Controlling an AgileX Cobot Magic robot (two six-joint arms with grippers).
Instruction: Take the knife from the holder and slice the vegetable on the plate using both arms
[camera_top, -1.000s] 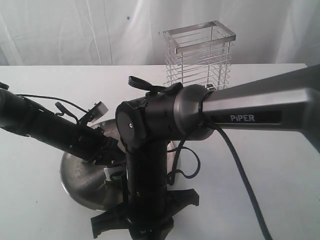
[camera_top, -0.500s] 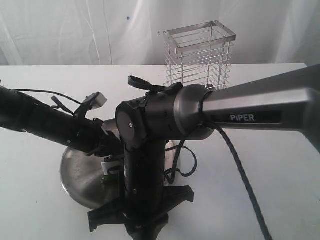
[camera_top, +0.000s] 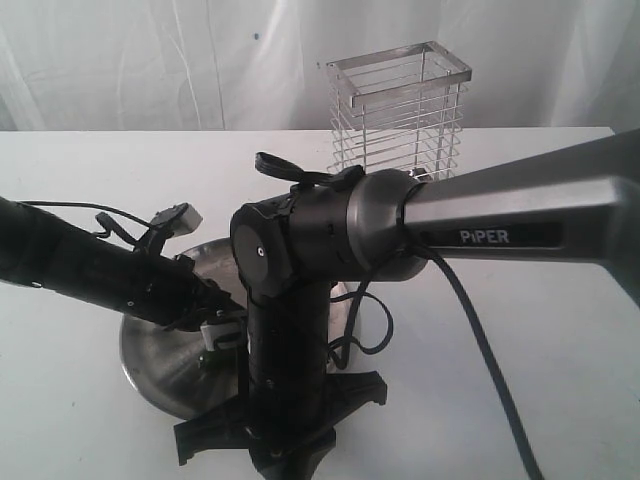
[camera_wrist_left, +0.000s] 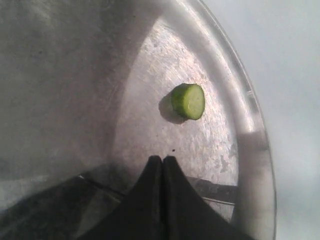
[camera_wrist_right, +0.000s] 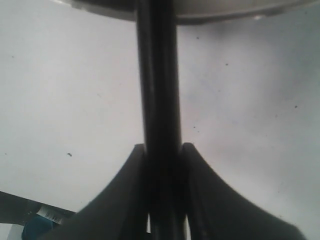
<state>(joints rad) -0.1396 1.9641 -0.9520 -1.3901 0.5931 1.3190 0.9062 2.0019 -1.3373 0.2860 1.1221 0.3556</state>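
White table (camera_top: 100, 160), lower left: left gripper (camera_wrist_left: 162, 159), shut empty, is over plate (camera_wrist_left: 250, 150) short of vegetable (camera_wrist_left: 188, 101); right gripper (camera_wrist_right: 162, 147) clamps knife (camera_wrist_right: 159, 75), slice pending.

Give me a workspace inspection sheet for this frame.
Surface: white table, no spills seen.
Job's things: plate under the arms; vegetable stub lying on it, cut face showing; knife gripped, pointing at the plate rim; holder upright at the back, no knife seen in it.
Clutter: nothing seen.
Grippers: left gripper shut, empty, above the plate; right gripper shut on the knife.
Cables: black cable hangs right of the plate.
Surroundings: white curtain behind.
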